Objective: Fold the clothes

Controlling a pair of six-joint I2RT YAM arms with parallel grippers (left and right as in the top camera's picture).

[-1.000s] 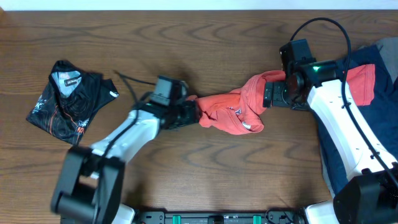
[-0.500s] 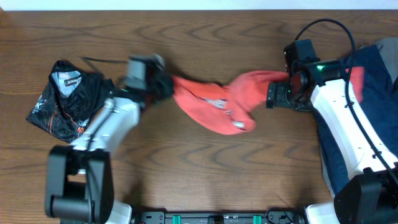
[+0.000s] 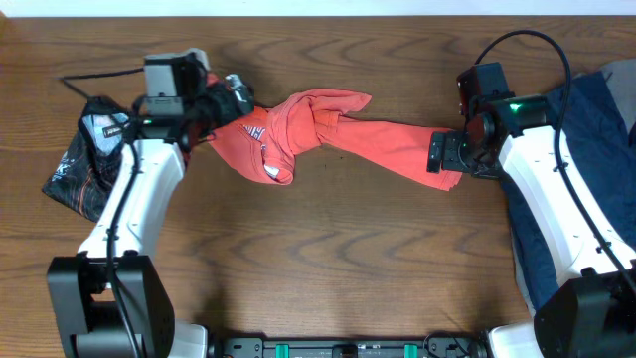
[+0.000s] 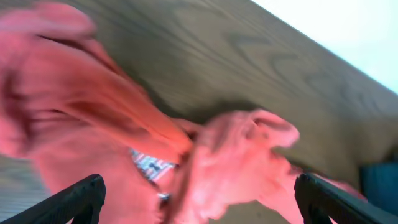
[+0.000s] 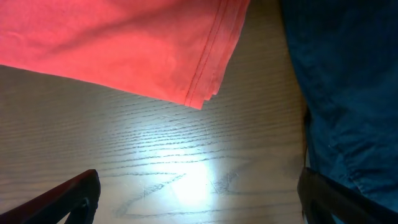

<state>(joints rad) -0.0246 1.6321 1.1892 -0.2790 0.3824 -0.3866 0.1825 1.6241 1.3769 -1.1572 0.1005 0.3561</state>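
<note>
Both spread wide: left claw [image 3: 231,99], right claw [image 3: 443,156].
Twisted coral T-shirt [image 3: 343,131] stretches between them near the counter's [image 3: 318,264] far edge.

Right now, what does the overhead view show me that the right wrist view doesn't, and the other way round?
Only overhead: the whole coral-red T-shirt stretched across the table, twisted in the middle, running from the left gripper to the right gripper; also the black printed garment at far left.
Only right wrist: the shirt's stitched hem close up, in doubled layers, beside bare wood with glare.
Both: the shirt, the navy garment and the wooden table.
</note>
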